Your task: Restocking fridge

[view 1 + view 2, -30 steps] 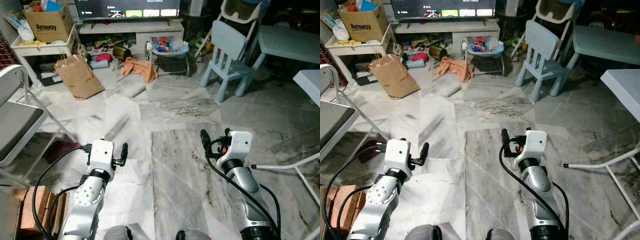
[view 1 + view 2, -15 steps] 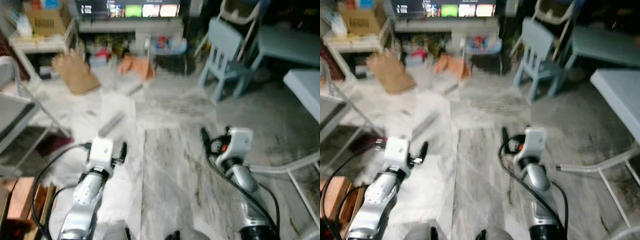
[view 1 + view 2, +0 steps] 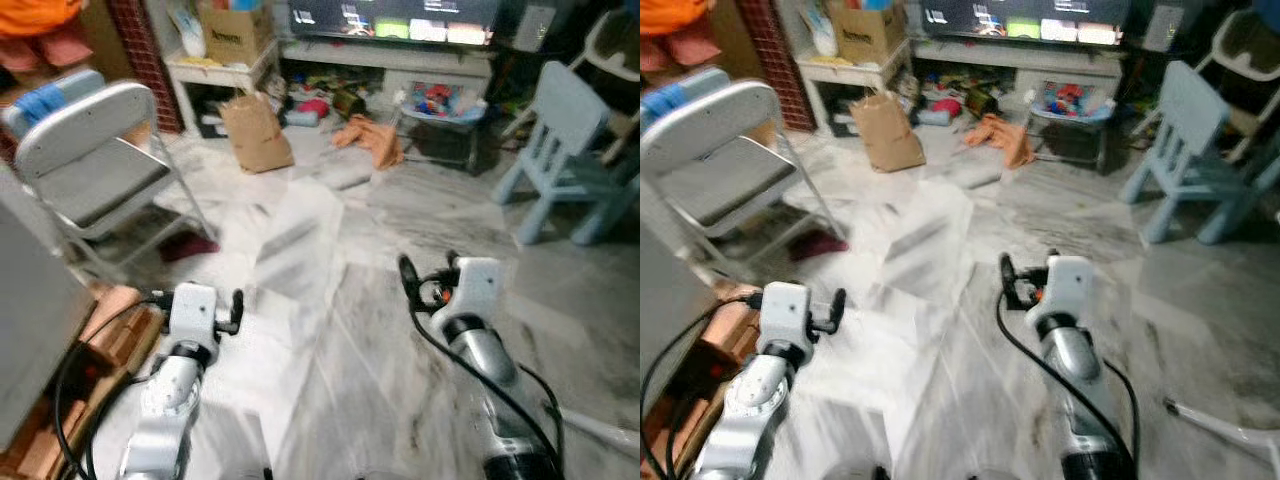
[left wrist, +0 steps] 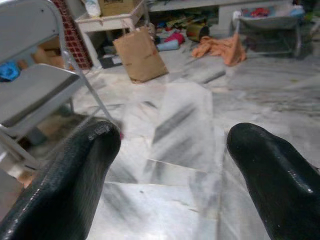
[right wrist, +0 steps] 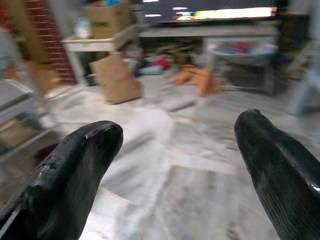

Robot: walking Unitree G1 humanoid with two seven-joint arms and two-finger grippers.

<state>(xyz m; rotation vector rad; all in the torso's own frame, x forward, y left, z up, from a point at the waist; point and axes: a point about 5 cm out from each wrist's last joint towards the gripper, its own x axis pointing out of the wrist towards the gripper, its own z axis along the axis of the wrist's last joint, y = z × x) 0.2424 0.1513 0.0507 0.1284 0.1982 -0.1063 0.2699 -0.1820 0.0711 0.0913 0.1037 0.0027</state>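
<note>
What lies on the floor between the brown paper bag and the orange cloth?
Just bare marble floor in the left eye view, between the brown paper bag and the orange cloth. Red and blue clutter sits further back, under the TV bench.

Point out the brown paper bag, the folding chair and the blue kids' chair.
brown paper bag (image 3: 256,135), left eye view, middle of its front face
folding chair (image 3: 100,185), left eye view, centre of the grey seat
blue kids' chair (image 3: 1188,115), right eye view, on the backrest
</note>
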